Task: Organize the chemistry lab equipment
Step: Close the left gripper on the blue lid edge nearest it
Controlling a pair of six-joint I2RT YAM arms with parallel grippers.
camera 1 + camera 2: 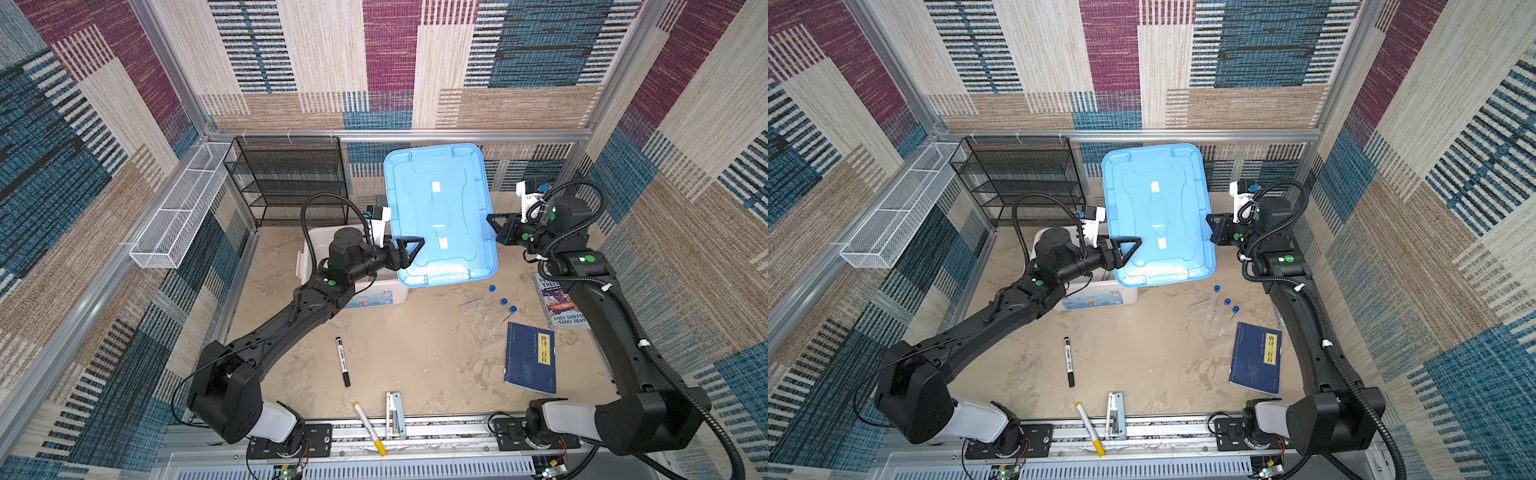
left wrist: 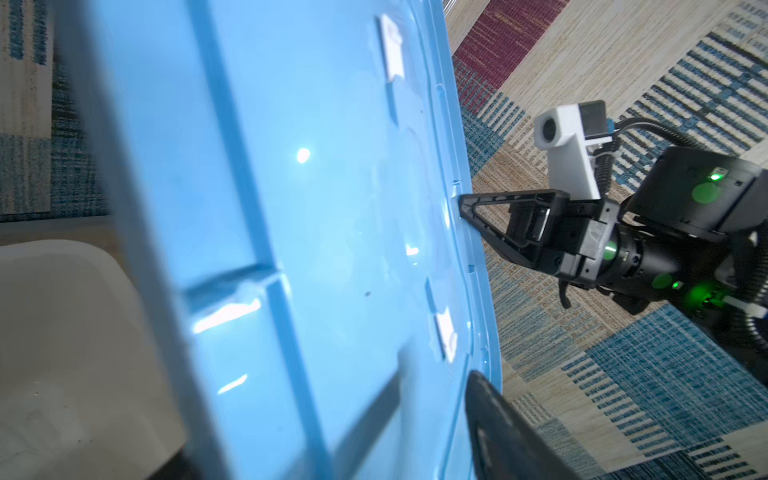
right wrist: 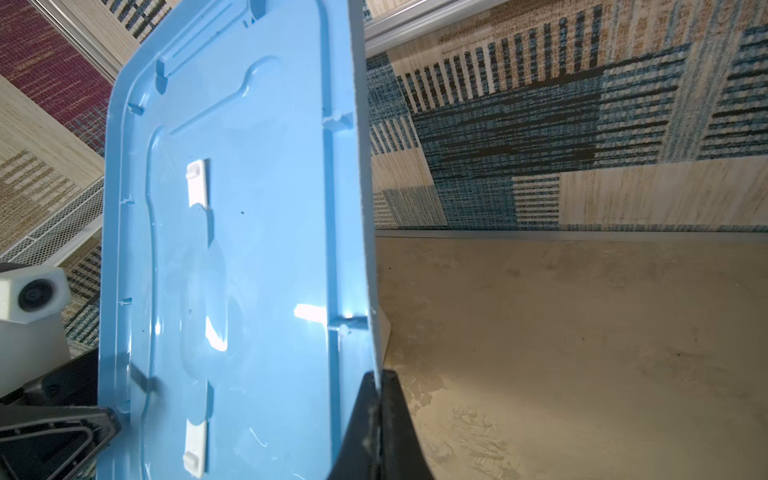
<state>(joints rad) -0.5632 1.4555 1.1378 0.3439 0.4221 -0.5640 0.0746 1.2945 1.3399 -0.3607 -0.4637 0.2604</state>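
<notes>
The right claw [image 1: 490, 219] pinches one rim of the blue lid [image 1: 440, 208], which hangs over the white bin [image 1: 320, 249]. The left claw [image 1: 417, 245] straddles the opposite rim with its jaws apart and should clamp squarely before any move. The blue-capped test tubes [image 1: 503, 301] lie on the surface [image 1: 415, 353] beside the blue book [image 1: 530, 357].

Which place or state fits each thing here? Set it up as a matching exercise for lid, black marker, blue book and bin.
Things:
1. lid
2. black marker
3. blue book
4. bin

Places or states:
a. lying flat on the right side of the table
b. raised in the air, its edge pinched in the right gripper
c. standing open at the back left of the table
d. lying on the table, left of centre

Pairs: 1-b, 2-d, 3-a, 4-c
</notes>
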